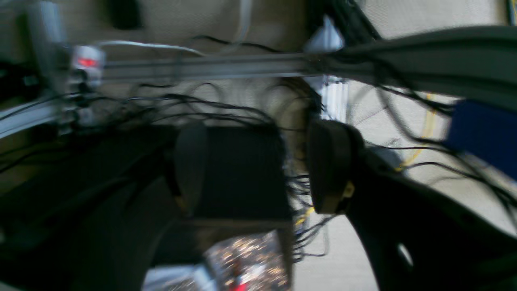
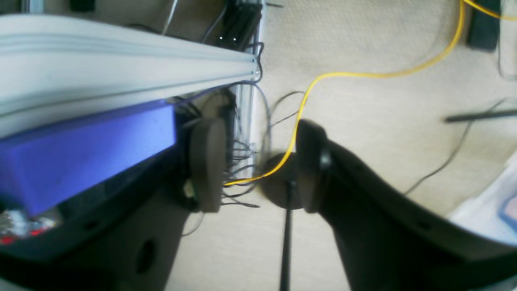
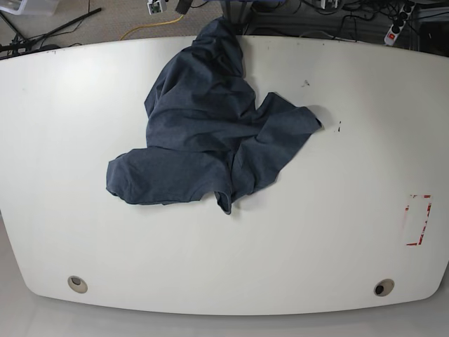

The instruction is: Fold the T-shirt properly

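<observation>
The T-shirt (image 3: 203, 133) lies crumpled in a dark navy heap on the white table (image 3: 351, 140) in the base view, its top spilling over the far edge. No lettering shows. Neither arm appears in the base view. In the left wrist view my left gripper (image 1: 258, 165) stands open with nothing between its fingers, facing a tangle of cables and a metal rail. My right gripper (image 2: 258, 169) in the right wrist view is also open and holds nothing, hanging over beige floor beside the table frame. The T-shirt shows in neither wrist view.
A red tape rectangle (image 3: 419, 220) marks the table's right side. Two cable holes (image 3: 77, 283) (image 3: 383, 287) sit near the front edge. A yellow cable (image 2: 363, 74) runs across the floor, and a blue block (image 2: 80, 153) sits under a pale rail (image 2: 121, 60).
</observation>
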Controlling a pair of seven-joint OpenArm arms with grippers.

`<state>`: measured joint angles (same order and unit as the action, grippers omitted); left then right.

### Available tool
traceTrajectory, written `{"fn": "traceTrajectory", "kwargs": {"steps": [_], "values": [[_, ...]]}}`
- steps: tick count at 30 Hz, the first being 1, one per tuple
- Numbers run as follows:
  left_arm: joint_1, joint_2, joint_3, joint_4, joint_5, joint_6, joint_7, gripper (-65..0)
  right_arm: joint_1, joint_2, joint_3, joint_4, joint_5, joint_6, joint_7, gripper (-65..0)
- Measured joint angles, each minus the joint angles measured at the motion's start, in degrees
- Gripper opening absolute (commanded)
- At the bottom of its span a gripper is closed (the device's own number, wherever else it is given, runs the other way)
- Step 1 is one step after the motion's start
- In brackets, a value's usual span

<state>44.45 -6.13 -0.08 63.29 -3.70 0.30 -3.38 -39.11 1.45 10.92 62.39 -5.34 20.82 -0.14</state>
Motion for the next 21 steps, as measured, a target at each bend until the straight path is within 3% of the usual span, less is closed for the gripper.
{"fn": "traceTrajectory", "kwargs": {"steps": [13,21], "values": [[14.4,-0.1,-3.7,20.2,0.0,-0.1,0.7,-29.0,-13.6,2.0,0.2,18.5,11.7,0.0,-0.3,-38.2],[19.9,-0.5,-7.4,29.1,0.0,0.2,0.8,-29.0,-21.2,1.0,2.0,32.7,12.1,0.2,-0.5,-38.2]]}}
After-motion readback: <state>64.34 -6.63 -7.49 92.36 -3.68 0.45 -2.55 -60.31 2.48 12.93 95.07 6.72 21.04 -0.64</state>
